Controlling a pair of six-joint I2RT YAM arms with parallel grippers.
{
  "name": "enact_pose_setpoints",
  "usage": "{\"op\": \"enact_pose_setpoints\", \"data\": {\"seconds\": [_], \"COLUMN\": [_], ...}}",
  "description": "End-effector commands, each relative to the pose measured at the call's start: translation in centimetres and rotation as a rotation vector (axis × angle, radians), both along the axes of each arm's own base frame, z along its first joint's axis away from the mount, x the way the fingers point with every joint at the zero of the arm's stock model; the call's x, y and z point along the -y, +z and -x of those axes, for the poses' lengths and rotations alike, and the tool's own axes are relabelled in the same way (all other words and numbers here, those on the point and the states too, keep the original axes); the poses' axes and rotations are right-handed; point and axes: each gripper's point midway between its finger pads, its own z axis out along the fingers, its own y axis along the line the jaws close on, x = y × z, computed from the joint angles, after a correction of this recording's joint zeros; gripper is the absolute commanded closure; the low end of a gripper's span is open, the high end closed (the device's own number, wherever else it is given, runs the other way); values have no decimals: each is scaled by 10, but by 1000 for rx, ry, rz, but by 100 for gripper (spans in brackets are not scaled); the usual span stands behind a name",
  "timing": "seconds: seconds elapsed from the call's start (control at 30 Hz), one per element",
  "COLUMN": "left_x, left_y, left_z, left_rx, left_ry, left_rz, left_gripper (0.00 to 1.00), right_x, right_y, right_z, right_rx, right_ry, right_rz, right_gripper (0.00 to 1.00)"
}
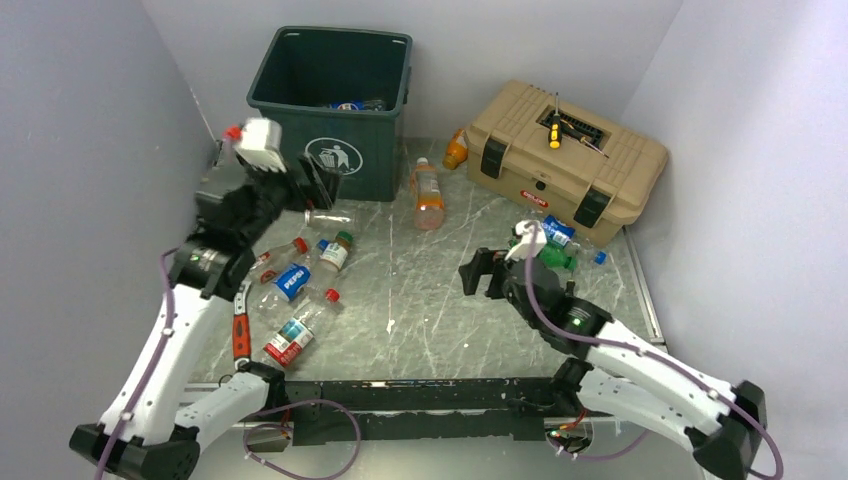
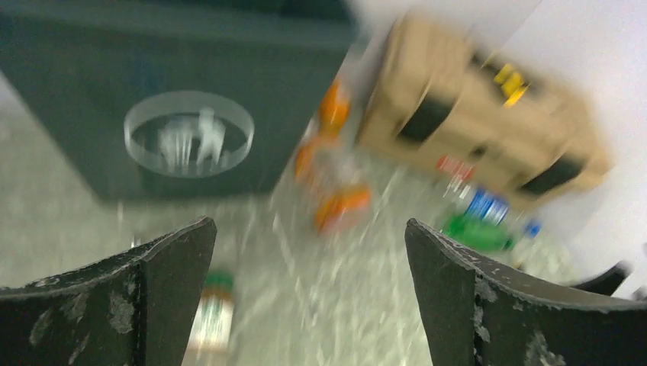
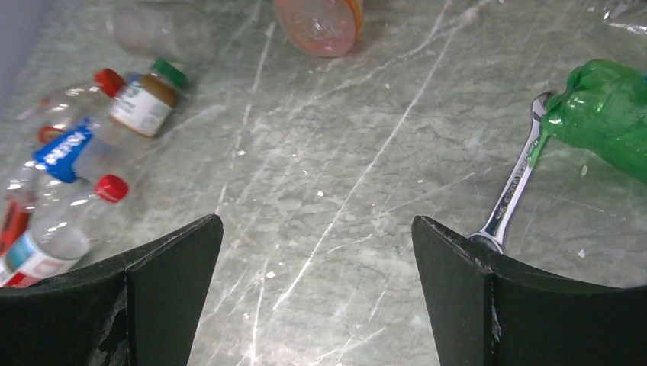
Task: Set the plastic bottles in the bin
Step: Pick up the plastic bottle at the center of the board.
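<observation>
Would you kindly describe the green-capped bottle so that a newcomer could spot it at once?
Find the dark green bin at the back left. In front of it a cluster of bottles lies; the green-capped bottle sits at the cluster's right edge. It alone has a green cap and brownish shoulder, while the caps around it are red or blue.

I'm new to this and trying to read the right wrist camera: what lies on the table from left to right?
Nearest clear plastic bottle with a red cap → clear bottle with a green cap → orange plastic bottle → silver metal spanner → green plastic bottle.
</observation>
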Motion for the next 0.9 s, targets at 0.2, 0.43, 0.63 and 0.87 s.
{"op": "enact_pose_setpoints", "data": {"seconds": [0.2,0.43,0.63,0.87], "left_x": [-17,-25,-25,-22], "left_y": [-136,-144,-141,-139], "left_z": [37,49,53,55], "left_rx": [-245,-210,-202,-190], "left_ry": [29,64,60,36], "left_rz": [-93,-48,-29,-30], "left_gripper": [1,0,1,0], "right_x": [-53,-85,-92,-102], "right_y": [12,12,-8,-28], "right_z": [-94,-164,-211,-243], "right_rx": [27,18,-62,-131], "right_ry": [-27,-37,-46,-23], "right_rz": [-40,48,138,199], "right_gripper": [0,0,0,0]}}
